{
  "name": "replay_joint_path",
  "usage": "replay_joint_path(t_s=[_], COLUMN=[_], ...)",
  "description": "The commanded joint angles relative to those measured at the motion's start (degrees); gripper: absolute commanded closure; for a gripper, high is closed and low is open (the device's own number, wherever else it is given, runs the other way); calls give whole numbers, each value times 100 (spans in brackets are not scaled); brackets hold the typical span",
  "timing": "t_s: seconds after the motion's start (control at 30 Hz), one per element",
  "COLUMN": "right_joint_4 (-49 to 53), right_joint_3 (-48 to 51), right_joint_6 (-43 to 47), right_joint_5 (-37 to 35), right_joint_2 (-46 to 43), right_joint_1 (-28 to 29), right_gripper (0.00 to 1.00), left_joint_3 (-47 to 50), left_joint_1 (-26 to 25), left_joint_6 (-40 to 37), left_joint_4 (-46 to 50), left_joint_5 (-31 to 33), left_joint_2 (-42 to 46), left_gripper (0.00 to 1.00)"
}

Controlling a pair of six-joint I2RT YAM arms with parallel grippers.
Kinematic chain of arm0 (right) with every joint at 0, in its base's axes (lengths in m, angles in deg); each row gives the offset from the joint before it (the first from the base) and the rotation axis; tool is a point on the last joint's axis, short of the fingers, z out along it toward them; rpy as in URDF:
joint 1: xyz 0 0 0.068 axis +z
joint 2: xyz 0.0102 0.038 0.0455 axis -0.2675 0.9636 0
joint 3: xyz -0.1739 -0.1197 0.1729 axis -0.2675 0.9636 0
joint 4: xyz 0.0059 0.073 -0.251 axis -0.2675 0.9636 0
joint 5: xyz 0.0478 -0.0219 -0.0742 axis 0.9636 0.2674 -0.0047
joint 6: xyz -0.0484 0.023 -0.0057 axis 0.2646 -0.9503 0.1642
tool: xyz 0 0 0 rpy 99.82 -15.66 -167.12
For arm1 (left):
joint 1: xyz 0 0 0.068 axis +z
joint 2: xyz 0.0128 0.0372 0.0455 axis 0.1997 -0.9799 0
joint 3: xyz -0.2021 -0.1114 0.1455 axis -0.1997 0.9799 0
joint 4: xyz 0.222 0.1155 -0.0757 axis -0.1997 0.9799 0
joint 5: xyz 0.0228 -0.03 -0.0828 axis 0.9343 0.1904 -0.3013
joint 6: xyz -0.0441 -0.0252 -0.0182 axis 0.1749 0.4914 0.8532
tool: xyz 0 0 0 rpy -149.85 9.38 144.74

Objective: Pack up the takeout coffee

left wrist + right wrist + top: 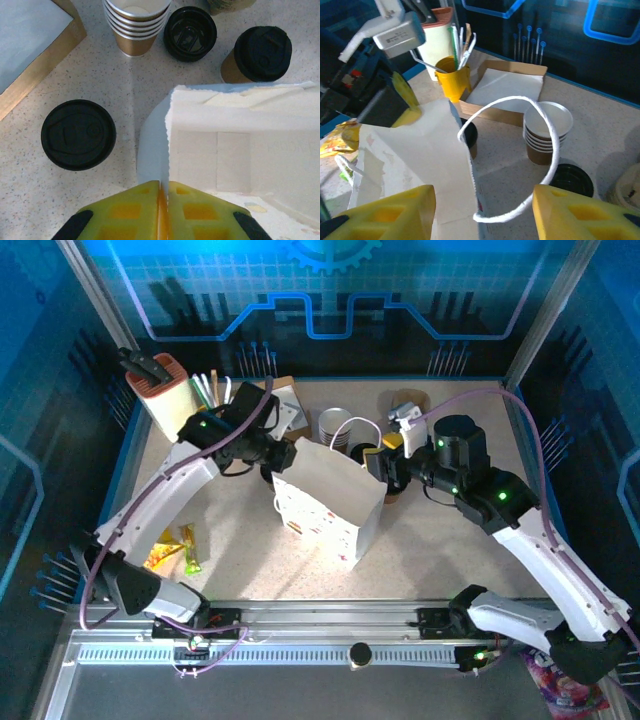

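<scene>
Two lidded coffee cups (260, 55) sit on the surface just far of the white paper bag (240, 150); likely light, thin-walled, crushable, so I'd grip mid-wall below the lid; left tool (164, 192) pinched shut on bag rim, right tool (482, 210) open astride the handle (512, 100), empty.

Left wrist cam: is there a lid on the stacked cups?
No, the stack of cups is open on top, its white inside showing.

White arms (170, 495) with black joints (460, 445), purple cables (470, 393), green lights (500, 496), yellow claw fingers (125, 212)
</scene>
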Motion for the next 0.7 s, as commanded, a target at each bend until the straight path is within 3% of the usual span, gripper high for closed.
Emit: replay_joint_path(t_s=[0.0,0.3,0.43,0.67], right_joint_4=[-314,-806,-809,-533], right_joint_3=[125,261,177,53], right_joint_6=[-121,-401,-489,-671], right_joint_5=[-97,39,211,-451], right_joint_2=[-188,-365,-375,-255], right_joint_1=[-236,-845,-1050,-1514], right_gripper=[44,40,37,33], left_joint_3=[-326,-1096,-1183,-1126], left_joint_1=[-48,-51,-50,-56], left_joint_6=[-316,-657,-701,-447], left_joint_4=[186,314,337,212], left_joint_5=[-114,-30,68,-2], left_joint_2=[-198,-812,-880,-659], left_gripper=[89,93,87,58])
